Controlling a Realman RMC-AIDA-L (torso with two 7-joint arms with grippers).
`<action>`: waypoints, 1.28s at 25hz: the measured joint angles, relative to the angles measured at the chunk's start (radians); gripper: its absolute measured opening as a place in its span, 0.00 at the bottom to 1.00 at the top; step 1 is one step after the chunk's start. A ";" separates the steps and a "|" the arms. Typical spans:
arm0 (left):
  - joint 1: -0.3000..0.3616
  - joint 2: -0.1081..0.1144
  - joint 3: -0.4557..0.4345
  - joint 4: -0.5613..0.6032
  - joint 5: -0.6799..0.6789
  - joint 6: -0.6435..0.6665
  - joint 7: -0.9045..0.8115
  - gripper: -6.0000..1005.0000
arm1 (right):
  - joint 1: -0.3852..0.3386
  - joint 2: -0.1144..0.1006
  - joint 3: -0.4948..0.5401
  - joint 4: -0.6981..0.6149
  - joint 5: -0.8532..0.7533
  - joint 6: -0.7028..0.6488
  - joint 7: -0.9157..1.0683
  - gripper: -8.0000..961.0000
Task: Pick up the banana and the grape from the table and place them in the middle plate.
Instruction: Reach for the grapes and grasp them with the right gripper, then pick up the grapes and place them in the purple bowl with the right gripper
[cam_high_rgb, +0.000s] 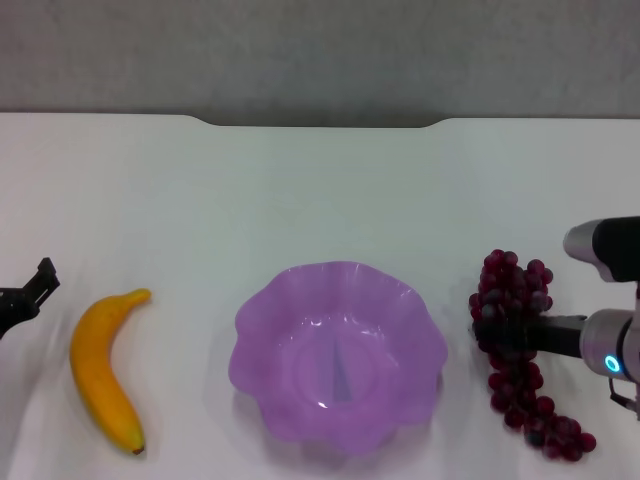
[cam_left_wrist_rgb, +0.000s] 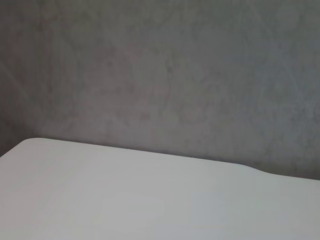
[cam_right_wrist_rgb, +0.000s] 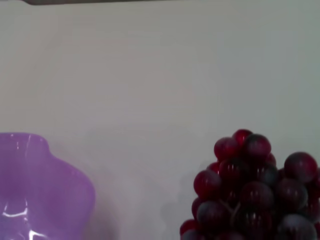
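Right pincer (cam_high_rgb: 500, 335): across the grape (cam_high_rgb: 520, 350) bunch's middle, apparently to grasp; grip state cannot be told.
Left pincer (cam_high_rgb: 30, 290): beside banana (cam_high_rgb: 105, 365), jaws unclear.
Plate (cam_high_rgb: 262, 318): empty, between both fruits.
Bench (cam_high_rgb: 320, 190): carries all.

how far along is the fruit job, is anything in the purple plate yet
Nothing is done: the middle plate is empty. In hand: the right gripper sits across the grape, which lies on the table. Left: the banana, untouched, with the left gripper beside it.
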 joint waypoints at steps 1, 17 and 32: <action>-0.001 0.000 0.000 0.001 0.000 0.000 0.000 0.89 | 0.002 0.000 -0.003 -0.009 0.002 -0.005 0.000 0.93; 0.002 -0.001 0.000 0.001 -0.002 -0.002 -0.003 0.89 | 0.007 0.000 -0.113 -0.107 0.004 -0.238 -0.015 0.89; 0.003 -0.001 0.000 -0.001 -0.006 -0.002 -0.005 0.89 | -0.002 0.001 -0.153 -0.185 0.001 -0.378 -0.015 0.49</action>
